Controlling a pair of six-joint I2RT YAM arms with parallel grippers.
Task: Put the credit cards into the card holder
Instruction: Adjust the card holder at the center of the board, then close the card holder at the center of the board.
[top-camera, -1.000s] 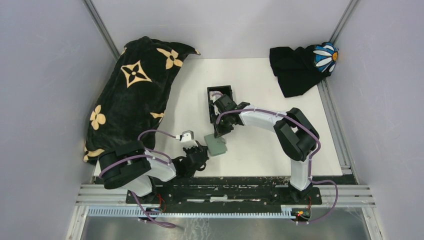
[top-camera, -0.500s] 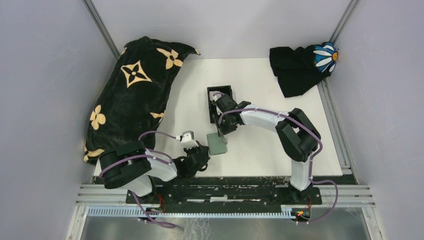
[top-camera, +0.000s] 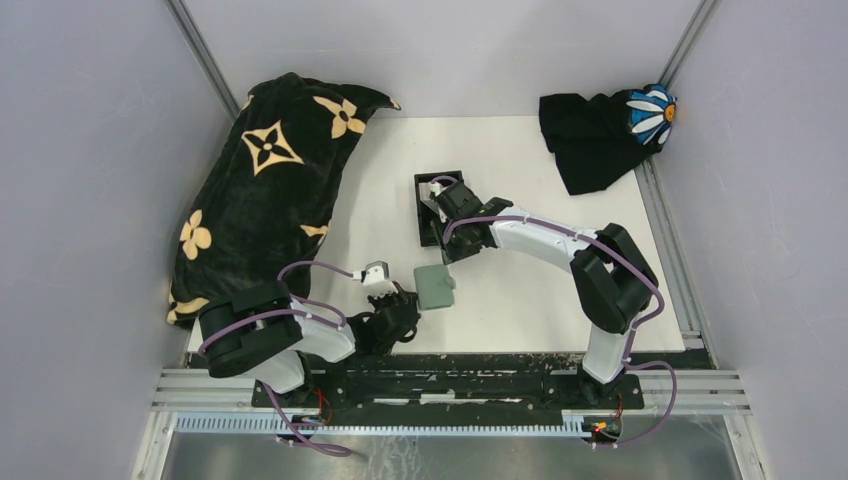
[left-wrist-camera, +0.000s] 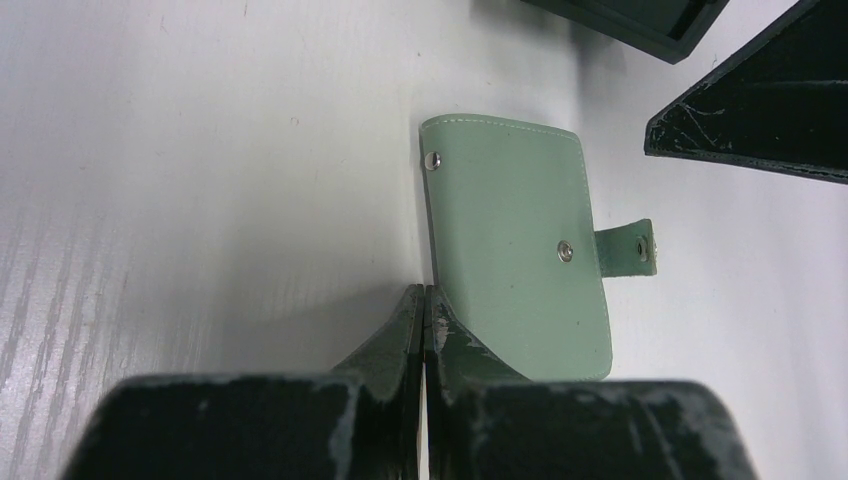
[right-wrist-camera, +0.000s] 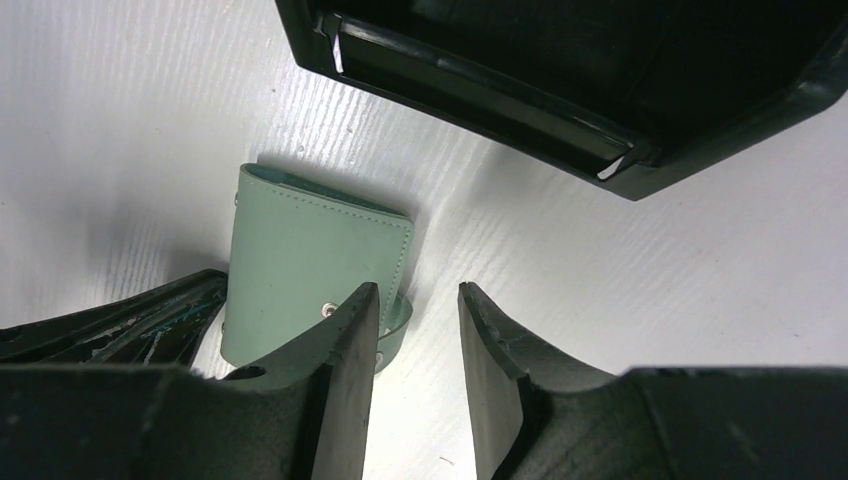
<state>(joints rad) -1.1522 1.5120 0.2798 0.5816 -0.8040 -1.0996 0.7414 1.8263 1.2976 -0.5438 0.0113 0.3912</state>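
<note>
A low black open box lies mid-table; it fills the top of the right wrist view (right-wrist-camera: 480, 95). Thin whitish edges, maybe credit cards (right-wrist-camera: 335, 50), show at its ends; no loose card is in view. The card holder, a mint-green stitched case (top-camera: 435, 287) with snap studs and a strap, lies flat just in front of it (left-wrist-camera: 515, 240) (right-wrist-camera: 300, 260). My left gripper (left-wrist-camera: 425, 292) (top-camera: 405, 302) is shut, its tips touching the case's left edge. My right gripper (right-wrist-camera: 418, 292) (top-camera: 447, 248) is open and empty, above the table between box and case.
A big black blanket with tan flowers (top-camera: 265, 190) covers the table's left side. A black cloth with a white daisy (top-camera: 600, 130) lies at the far right corner. Grey walls close in both sides. The table's front edge is just behind the left gripper.
My right gripper has drawn back from the green case toward the black box. The case has shifted slightly and now lies flat. The left arm has barely moved.
</note>
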